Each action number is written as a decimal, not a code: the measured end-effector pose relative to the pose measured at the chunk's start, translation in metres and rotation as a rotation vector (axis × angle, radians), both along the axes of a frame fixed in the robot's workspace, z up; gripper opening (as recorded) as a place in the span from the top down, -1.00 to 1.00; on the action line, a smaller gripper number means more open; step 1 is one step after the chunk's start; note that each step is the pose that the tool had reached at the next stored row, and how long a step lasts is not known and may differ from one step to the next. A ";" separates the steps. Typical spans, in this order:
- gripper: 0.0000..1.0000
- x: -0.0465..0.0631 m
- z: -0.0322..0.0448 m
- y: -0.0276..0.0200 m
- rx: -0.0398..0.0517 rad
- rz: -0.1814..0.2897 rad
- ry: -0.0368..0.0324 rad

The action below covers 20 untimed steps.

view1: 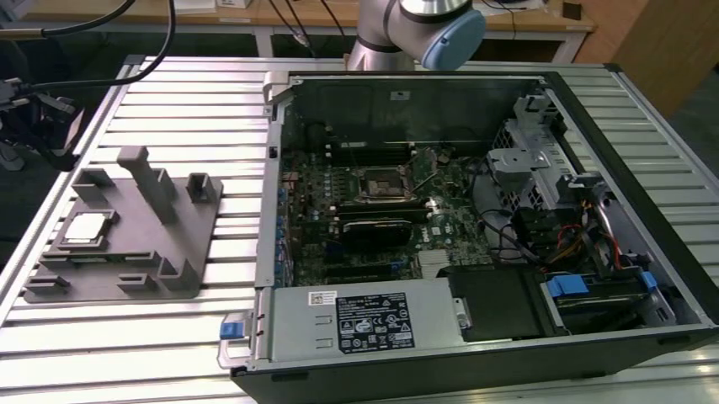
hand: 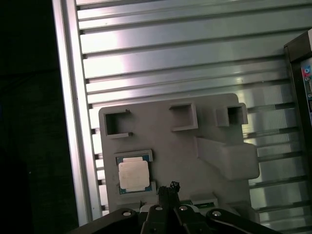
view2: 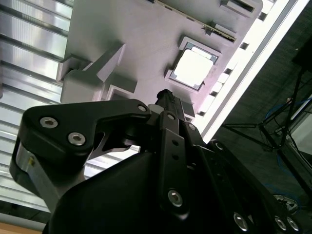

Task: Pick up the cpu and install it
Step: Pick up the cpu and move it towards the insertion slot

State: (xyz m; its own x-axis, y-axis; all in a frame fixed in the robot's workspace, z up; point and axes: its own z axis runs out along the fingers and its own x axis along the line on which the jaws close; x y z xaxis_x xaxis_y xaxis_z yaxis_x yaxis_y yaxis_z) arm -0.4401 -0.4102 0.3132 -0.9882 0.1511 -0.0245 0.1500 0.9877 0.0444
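Fingers [hand: 168, 191] pressed together, empty, aimed at grey plastic fixture block [hand: 185, 146]. Small silvery square cpu [hand: 133, 175] seated there, slightly aside from the tips.

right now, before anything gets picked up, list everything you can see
cpu: one, silvery-grey top with a pale rim, lying flat in a recess of the fixture block
fixture block: one, grey, on the table at the exterior view's left
computer case: one, black, side open, at the exterior view's right of the block
socket: one, black-framed, on the motherboard inside the case, nothing in it
power supply: one, grey metal with labels, at the case's near edge
table: one, ribbed silver metal, under everything
arm: one, silver with a blue cap, behind the case
gripper: one, black, over the fixture block near the cpu, not holding it
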 end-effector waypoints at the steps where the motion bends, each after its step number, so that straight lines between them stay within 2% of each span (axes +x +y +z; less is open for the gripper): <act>1: 0.79 0.000 -0.0004 0.0000 -0.0001 0.000 0.0002; 12: 0.79 -0.003 -0.0062 -0.0007 0.0000 0.000 -0.0001; 20: 0.79 -0.008 -0.0127 -0.0030 0.0003 0.000 -0.0001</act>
